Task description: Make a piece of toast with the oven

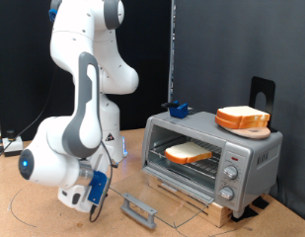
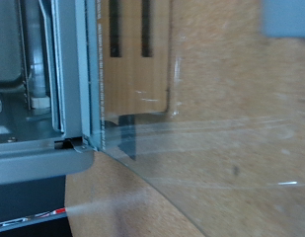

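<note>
Silver and boxy, the countertop toaster oven [image 1: 216, 153] stands on the brown wooden counter [image 1: 53, 212] towards the exterior view's right, with round knobs [image 1: 229, 178] down its right panel. We see its glass door [image 1: 177, 207] swung fully down and lying flat in front of the cavity, the grey bar handle [image 1: 139, 209] at its outer edge. Inside, on the wire rack, lies the piece of toast [image 1: 189, 152], a squarish slice with an orange-brown crust and a pale cream face. Two similar slices [image 1: 243, 118], stacked one on the other, rest on a pale pink plate on the oven's roof, near a small blue object [image 1: 179, 109] at the back corner. The white robot arm bends low at the exterior view's left, and its gripper [image 1: 96, 195] hangs just above the counter, near the door handle but apart from it. We cannot tell how wide its fingers stand. In the wrist view we see the open glass door [image 2: 211, 148] and the oven's metal frame [image 2: 78, 69] close up.
</note>
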Controlling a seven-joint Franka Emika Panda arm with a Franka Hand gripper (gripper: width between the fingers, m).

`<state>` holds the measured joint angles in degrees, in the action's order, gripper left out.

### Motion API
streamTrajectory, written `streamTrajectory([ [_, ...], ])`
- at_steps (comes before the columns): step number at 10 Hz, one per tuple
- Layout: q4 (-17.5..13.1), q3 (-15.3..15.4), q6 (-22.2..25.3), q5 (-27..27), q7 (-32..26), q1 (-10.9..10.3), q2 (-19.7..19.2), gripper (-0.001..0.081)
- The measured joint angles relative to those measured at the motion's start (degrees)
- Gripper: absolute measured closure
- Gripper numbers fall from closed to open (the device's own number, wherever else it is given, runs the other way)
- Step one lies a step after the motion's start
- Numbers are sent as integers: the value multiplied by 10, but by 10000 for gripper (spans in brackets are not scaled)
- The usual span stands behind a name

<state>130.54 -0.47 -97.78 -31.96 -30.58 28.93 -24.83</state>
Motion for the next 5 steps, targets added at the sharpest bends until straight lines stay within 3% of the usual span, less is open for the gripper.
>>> streamTrajectory([
  [3,48,17,-16,-21,-3,-6,17,-3],
  [5,63,18,14,-32,-15,-3,36,-3],
])
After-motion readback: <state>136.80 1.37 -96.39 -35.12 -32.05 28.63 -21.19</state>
